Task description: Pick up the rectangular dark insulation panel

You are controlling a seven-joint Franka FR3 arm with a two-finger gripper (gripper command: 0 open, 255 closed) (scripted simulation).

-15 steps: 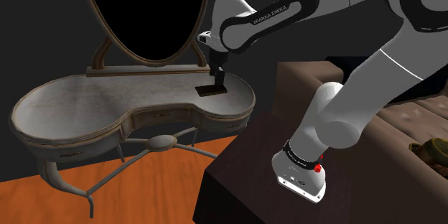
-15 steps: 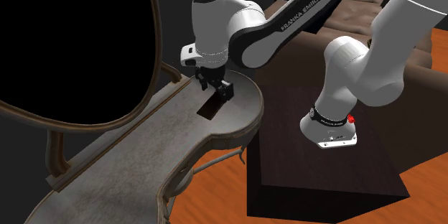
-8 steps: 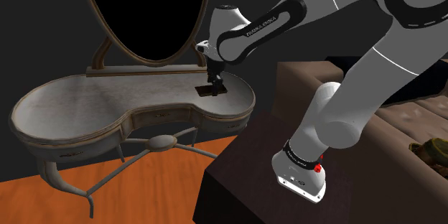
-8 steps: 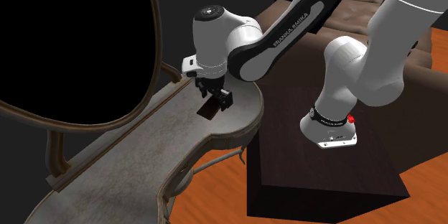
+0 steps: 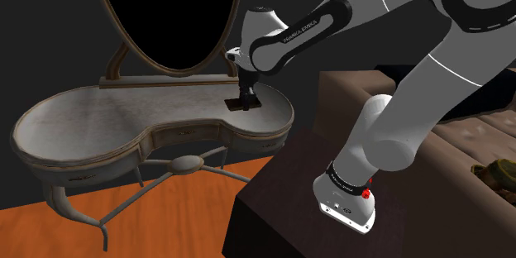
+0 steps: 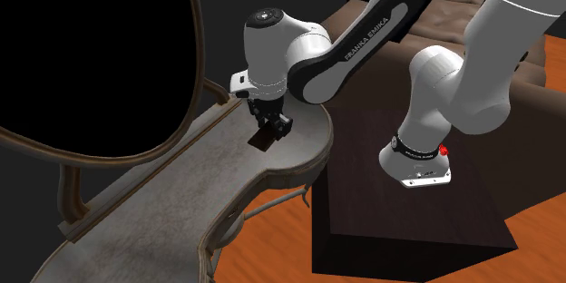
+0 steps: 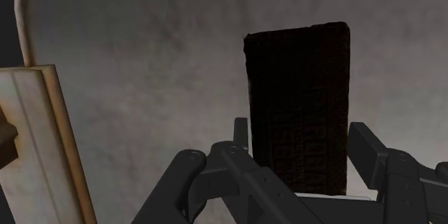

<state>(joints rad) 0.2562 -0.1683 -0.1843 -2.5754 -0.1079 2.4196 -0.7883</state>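
Observation:
The dark rectangular panel (image 5: 239,105) lies flat on the pale dressing table (image 5: 124,112), near its right end in the shoulder view. My gripper (image 5: 246,97) has come straight down over it. In the second exterior view the gripper (image 6: 275,129) sits low over one end of the panel (image 6: 262,141). The wrist view shows the panel (image 7: 298,79) running away from the hand, its near end between the fingers. One fingertip (image 7: 240,131) stands against its long edge; the other fingertip (image 7: 362,140) is a small gap away. The gripper (image 7: 301,142) is open around it.
An oval mirror (image 5: 168,16) with a black face stands on a wooden base (image 5: 165,80) at the table's back, close behind the gripper; its frame (image 7: 43,143) appears in the wrist view. The dark stand (image 5: 281,207), a brown sofa (image 5: 463,145) and orange floor (image 5: 124,215) lie around.
Over the last second the gripper came down onto the panel's end and shifted slightly; in the last half second it has barely moved. The panel has stayed in place.

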